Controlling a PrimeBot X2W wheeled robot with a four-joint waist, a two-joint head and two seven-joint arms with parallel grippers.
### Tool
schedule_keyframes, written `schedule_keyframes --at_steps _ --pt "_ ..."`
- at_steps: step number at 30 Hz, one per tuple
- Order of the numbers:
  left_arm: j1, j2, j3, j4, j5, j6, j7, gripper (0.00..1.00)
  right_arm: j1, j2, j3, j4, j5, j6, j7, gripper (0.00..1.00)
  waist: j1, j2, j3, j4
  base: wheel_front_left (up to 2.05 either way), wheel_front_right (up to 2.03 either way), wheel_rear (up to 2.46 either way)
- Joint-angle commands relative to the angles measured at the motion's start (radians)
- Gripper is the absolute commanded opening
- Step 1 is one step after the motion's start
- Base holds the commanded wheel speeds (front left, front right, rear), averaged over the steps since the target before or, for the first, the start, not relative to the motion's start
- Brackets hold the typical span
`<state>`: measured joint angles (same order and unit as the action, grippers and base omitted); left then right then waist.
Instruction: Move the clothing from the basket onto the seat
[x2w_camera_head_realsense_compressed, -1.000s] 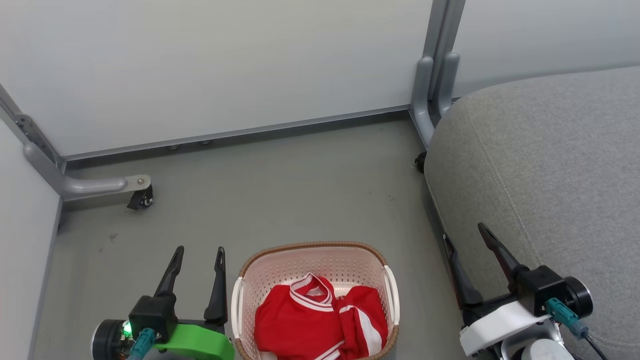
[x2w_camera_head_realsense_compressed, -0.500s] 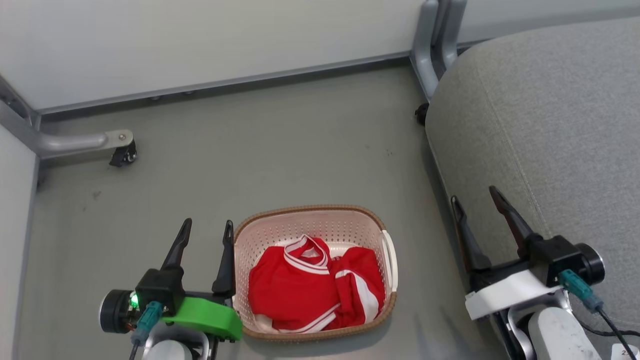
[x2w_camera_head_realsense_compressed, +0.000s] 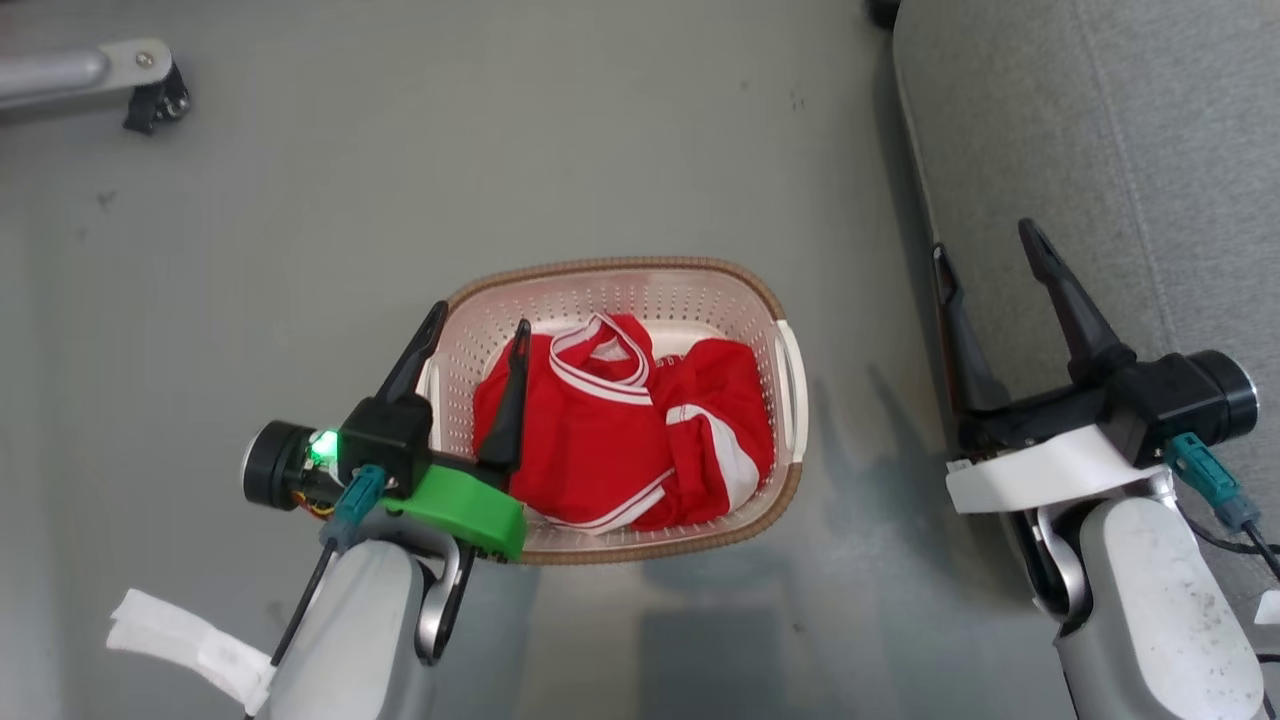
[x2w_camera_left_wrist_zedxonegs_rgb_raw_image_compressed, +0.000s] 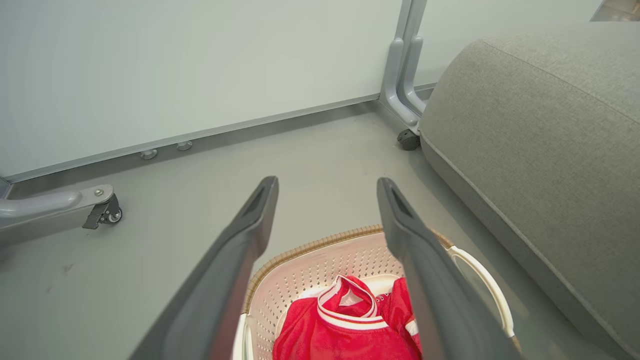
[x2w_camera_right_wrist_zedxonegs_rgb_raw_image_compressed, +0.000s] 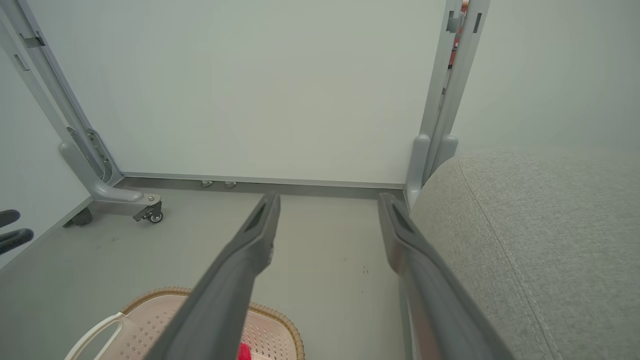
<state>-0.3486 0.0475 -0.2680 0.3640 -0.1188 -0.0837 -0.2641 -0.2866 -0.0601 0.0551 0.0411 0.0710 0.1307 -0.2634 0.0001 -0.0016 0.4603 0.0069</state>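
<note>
Since a second ago my left gripper (x2w_camera_head_realsense_compressed: 481, 315) has swung over the basket (x2w_camera_head_realsense_compressed: 700, 275) at its 9 o'clock rim, jaws spread, empty, fingers pointing toward 1. Grey seat (x2w_camera_head_realsense_compressed: 1100, 150) sits at 2 o'clock; the red clothing (x2w_camera_head_realsense_compressed: 590, 440) lies heaped inside the basket, its white collar label (x2w_camera_head_realsense_compressed: 607, 350) too small to read. My right gripper (x2w_camera_head_realsense_compressed: 982, 238), at 3 o'clock, hangs open beside the seat's edge.
</note>
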Motion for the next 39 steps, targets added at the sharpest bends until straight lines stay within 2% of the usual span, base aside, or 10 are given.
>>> schedule_keyframes --at_steps 1,7,17,31,39 --pt "-0.046 0.005 -0.010 0.012 0.016 -0.008 -0.001 1.00 -0.028 -0.007 -0.004 -0.010 -0.004 0.000 -0.002 1.00 -0.0001 0.0016 0.163 -0.001 0.00 0.00 0.00" --pt "-0.159 0.013 -0.060 0.087 0.067 -0.032 -0.001 1.00 -0.090 -0.015 -0.008 -0.040 -0.022 0.000 -0.002 1.00 -0.0001 0.0016 0.269 -0.024 0.00 0.00 0.00" --pt "-0.415 0.099 -0.292 0.329 0.168 -0.048 -0.001 1.00 -0.166 -0.003 0.014 -0.107 -0.057 0.000 -0.002 1.00 -0.0001 0.0016 0.419 -0.092 0.00 0.00 0.00" --pt "-0.749 0.172 -0.759 0.659 0.048 -0.047 -0.001 1.00 -0.231 0.010 0.084 -0.199 -0.015 0.000 -0.002 1.00 -0.0001 0.0016 0.591 -0.175 0.00 0.00 0.00" --pt "-0.884 0.175 -0.924 0.800 0.055 -0.047 -0.001 1.00 -0.250 0.009 0.124 -0.246 -0.003 0.000 -0.002 1.00 -0.0001 0.0016 0.640 -0.189 0.00 0.00 0.00"
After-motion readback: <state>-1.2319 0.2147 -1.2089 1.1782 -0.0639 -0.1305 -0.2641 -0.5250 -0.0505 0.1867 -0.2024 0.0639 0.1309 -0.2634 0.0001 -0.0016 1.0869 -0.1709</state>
